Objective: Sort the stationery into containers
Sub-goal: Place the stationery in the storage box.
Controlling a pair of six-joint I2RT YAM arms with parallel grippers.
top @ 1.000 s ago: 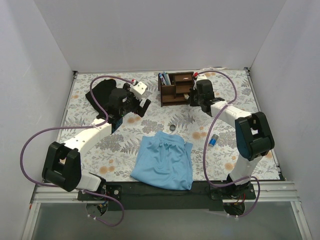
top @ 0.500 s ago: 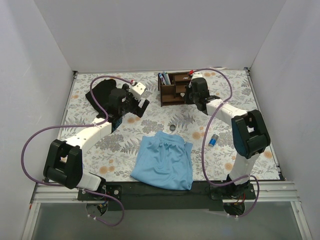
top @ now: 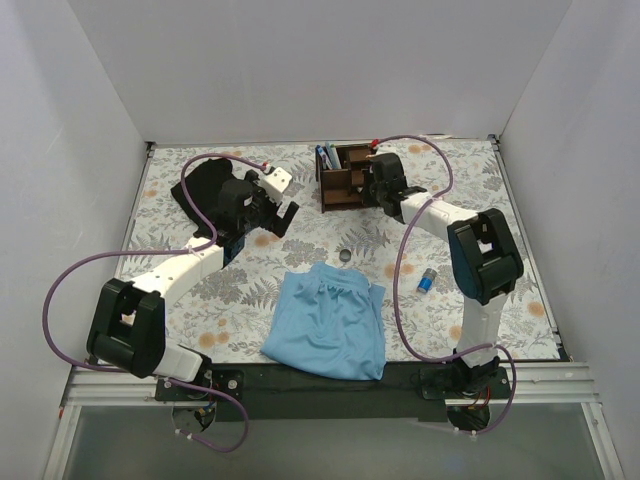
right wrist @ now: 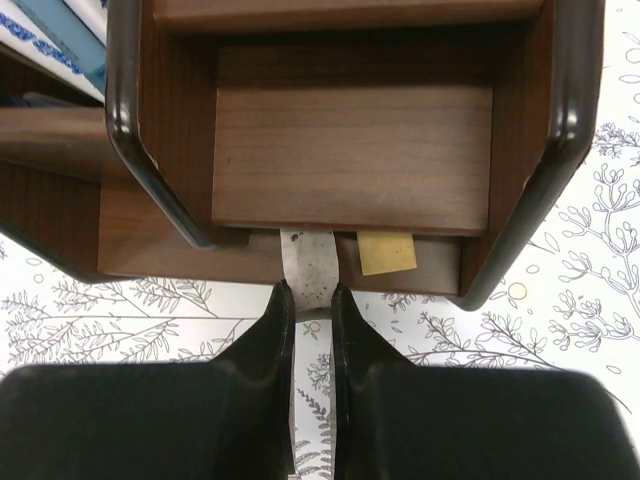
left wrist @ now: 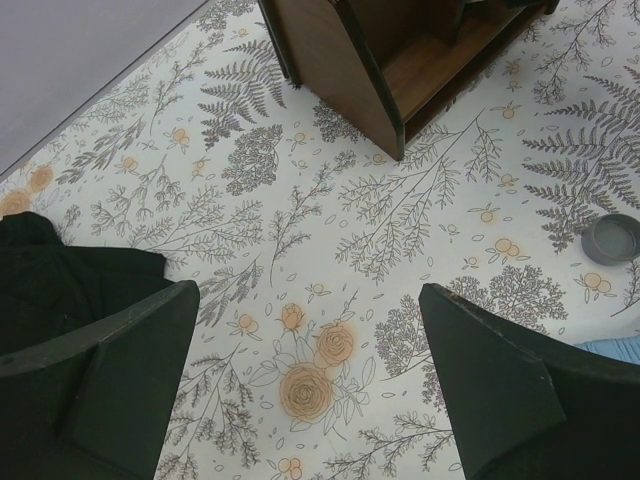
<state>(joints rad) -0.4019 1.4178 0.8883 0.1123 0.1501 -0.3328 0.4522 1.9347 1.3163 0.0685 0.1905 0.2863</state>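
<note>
The dark brown wooden organizer (top: 345, 175) stands at the back middle, with blue and white pens (top: 327, 157) upright in its left slot. My right gripper (top: 372, 192) is at its front and is shut on a white speckled eraser block (right wrist: 310, 262), whose end is in the organizer's low front shelf (right wrist: 180, 255). A tan block (right wrist: 387, 252) lies in that shelf beside it. My left gripper (top: 276, 214) is open and empty above the cloth-covered table (left wrist: 310, 370). A small dark ring (top: 344, 255) and a blue-capped white cylinder (top: 427, 279) lie on the table.
A light blue cloth (top: 330, 320) lies at the front middle. A black cloth (top: 203, 184) lies at the back left, under my left arm. White walls close in the table on three sides. The ring (left wrist: 612, 238) and the organizer's corner (left wrist: 385, 70) show in the left wrist view.
My right gripper has moved left and up to the organizer's front, carrying the white block into the low shelf. My left gripper has hardly moved.
</note>
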